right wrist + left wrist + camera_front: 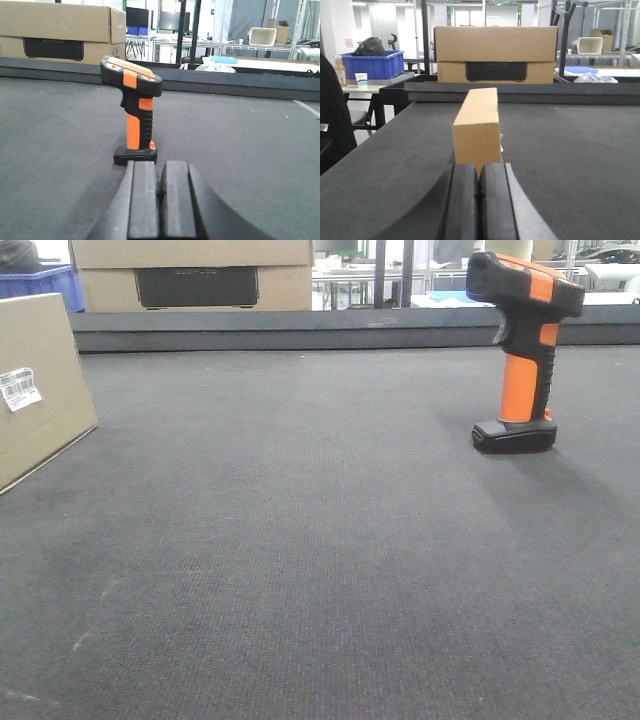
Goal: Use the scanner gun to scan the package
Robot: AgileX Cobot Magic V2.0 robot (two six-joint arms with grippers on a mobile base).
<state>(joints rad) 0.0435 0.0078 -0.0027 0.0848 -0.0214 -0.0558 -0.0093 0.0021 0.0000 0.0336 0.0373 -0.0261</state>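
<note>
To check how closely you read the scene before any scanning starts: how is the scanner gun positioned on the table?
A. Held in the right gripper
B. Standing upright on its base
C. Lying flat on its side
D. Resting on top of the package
B. The scanner gun stands upright on its black base on the mat, with the right gripper shut and empty just short of it, and the package far off to the side.

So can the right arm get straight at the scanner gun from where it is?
Probably yes. The scanner gun stands upright on the mat just ahead of the shut right claw, nothing between them; the claw must open first.
</note>
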